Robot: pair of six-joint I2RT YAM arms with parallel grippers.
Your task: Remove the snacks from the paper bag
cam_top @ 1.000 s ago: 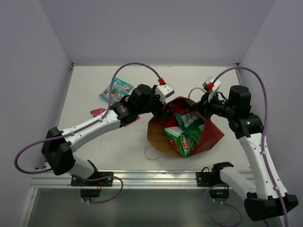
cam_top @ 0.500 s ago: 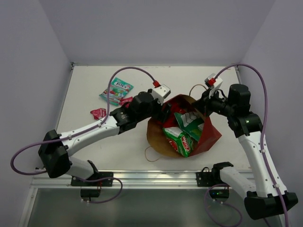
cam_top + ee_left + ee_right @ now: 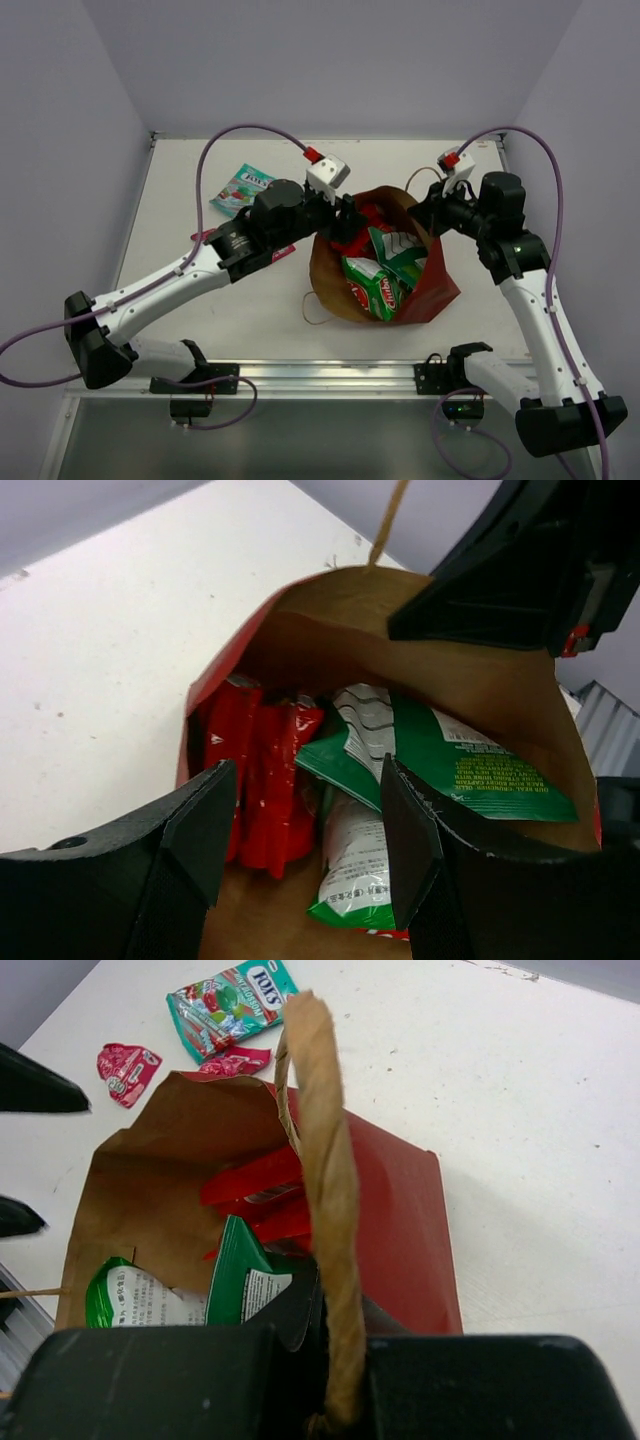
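The red paper bag (image 3: 435,285) lies tilted at the table's middle with its brown mouth facing up. Inside it are two green chip bags (image 3: 385,270) and red packets (image 3: 260,780). My left gripper (image 3: 305,845) is open just above the mouth, its fingers (image 3: 200,830) straddling the red packets and a green bag (image 3: 360,870) without touching them. My right gripper (image 3: 335,1360) is shut on the bag's twisted paper handle (image 3: 325,1190) and holds up the far rim. Outside the bag lie a teal pouch (image 3: 242,188) and two pink-red sachets (image 3: 128,1068).
The bag's other handle (image 3: 315,312) trails loose on the white table (image 3: 190,160) by the near left corner of the bag. The sachets lie under my left forearm in the top view. Grey walls close the table's back and sides.
My left gripper has risen, staying near the bag's mouth. The bag has shifted and stands a bit more upright. The right gripper has kept its hold.
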